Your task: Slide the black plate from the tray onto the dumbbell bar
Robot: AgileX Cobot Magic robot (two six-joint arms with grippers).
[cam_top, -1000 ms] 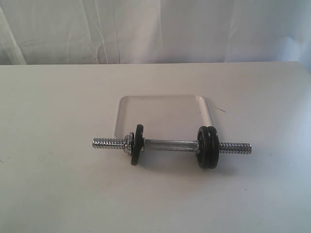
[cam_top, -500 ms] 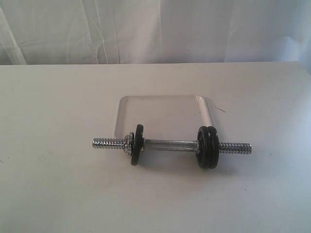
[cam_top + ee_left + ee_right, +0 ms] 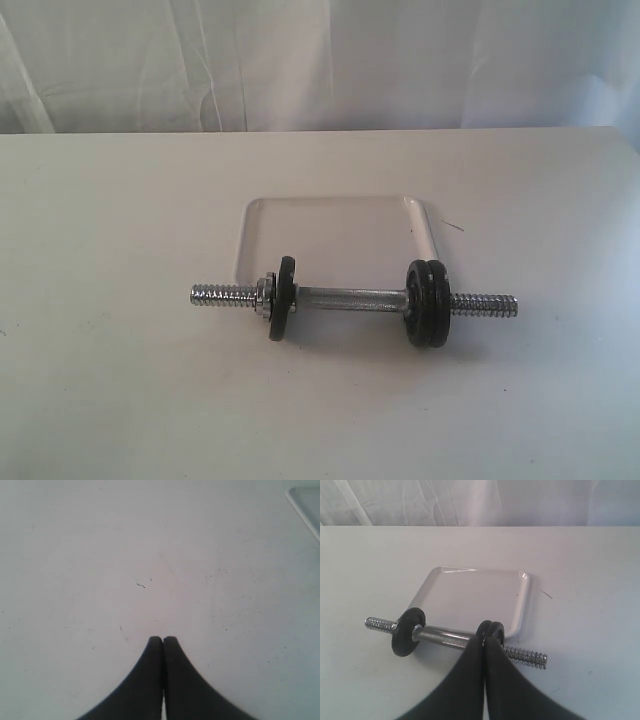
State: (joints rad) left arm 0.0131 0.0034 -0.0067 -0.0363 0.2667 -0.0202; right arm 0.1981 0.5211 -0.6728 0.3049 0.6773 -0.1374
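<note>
My left fingers (image 3: 150, 680) and right fingers (image 3: 465, 680) are pressed together, empty. The black plate (image 3: 436, 305) sits on the dumbbell bar (image 3: 350, 298), off the tray (image 3: 330, 215); I should avoid nudging it.

Obstacles: dumbbell bar (image 3: 350, 297), lying crosswise at mid-bench; one black plate (image 3: 283, 297) upright toward its left end; pair of black plates (image 3: 428, 304) upright, side by side, toward its right end; tray (image 3: 330, 228), low-rimmed, just behind the bar. Free room: bench (image 3: 110, 400) surface open along the near edge, both side edges and the far edge; bar's smooth middle exposed between plates
</note>
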